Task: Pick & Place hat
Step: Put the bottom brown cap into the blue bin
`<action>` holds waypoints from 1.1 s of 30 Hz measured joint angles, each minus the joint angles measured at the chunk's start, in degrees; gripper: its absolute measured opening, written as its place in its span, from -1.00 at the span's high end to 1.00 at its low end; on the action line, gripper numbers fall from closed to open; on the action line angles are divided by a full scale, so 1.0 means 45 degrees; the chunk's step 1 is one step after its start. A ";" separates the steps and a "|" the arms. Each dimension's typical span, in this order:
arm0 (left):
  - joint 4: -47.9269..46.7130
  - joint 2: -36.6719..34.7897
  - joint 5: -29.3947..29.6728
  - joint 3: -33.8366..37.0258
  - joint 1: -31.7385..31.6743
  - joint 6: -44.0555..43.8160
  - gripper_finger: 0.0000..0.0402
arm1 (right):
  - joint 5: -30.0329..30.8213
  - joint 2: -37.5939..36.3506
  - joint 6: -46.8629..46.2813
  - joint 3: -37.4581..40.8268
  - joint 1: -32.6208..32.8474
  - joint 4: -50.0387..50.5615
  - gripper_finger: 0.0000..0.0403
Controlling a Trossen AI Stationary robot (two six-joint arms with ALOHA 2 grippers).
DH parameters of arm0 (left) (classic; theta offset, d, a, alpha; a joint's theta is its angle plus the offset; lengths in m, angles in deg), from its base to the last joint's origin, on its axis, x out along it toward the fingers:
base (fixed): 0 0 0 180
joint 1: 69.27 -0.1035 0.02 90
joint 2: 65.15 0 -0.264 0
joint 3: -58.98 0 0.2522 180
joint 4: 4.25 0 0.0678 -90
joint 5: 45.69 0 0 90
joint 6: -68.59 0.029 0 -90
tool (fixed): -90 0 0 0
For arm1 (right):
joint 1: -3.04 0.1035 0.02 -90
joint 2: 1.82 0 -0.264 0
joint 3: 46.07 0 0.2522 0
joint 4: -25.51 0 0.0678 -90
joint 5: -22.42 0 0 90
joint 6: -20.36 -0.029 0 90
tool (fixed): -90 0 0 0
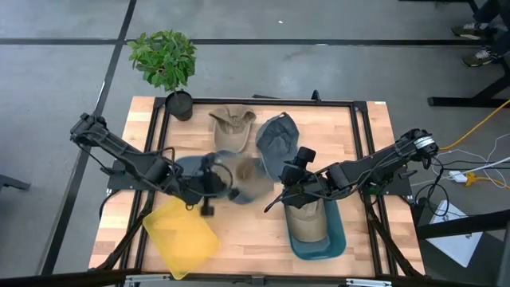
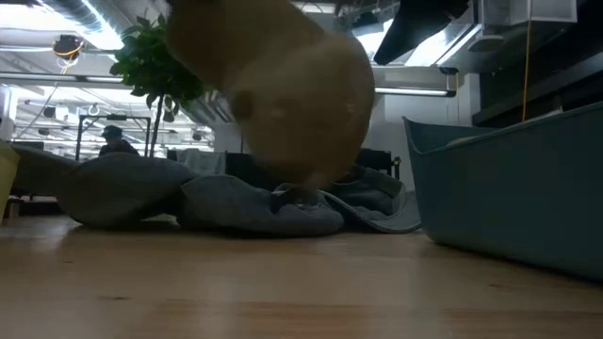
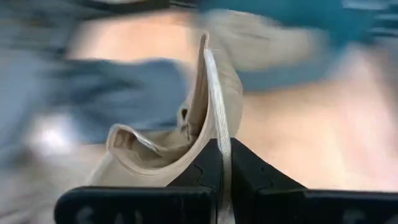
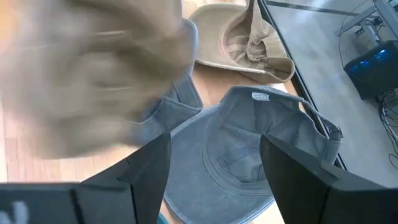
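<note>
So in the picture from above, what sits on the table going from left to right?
Yellow bin → potted plant → left gripper, shut on a tan cap → grey cap → right gripper, open → teal bin with a tan hat inside.

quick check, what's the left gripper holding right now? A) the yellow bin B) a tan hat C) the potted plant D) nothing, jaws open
B: in the left wrist view the left gripper is shut on the edge of a tan hat, and the high view shows that hat at its fingertips above the table's middle.
</note>
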State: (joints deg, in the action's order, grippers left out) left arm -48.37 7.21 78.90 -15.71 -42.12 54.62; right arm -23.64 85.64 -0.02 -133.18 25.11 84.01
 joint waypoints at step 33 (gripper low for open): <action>0.2250 -0.3012 -0.0139 0.0000 -0.1474 -0.1518 0.96 | 0.0101 -0.1143 0.2006 0.0594 -0.0108 -0.0017 -0.22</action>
State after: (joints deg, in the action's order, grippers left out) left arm -38.25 -6.34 78.27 -15.71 -48.76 47.79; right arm -23.18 80.50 9.01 -130.50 24.62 83.93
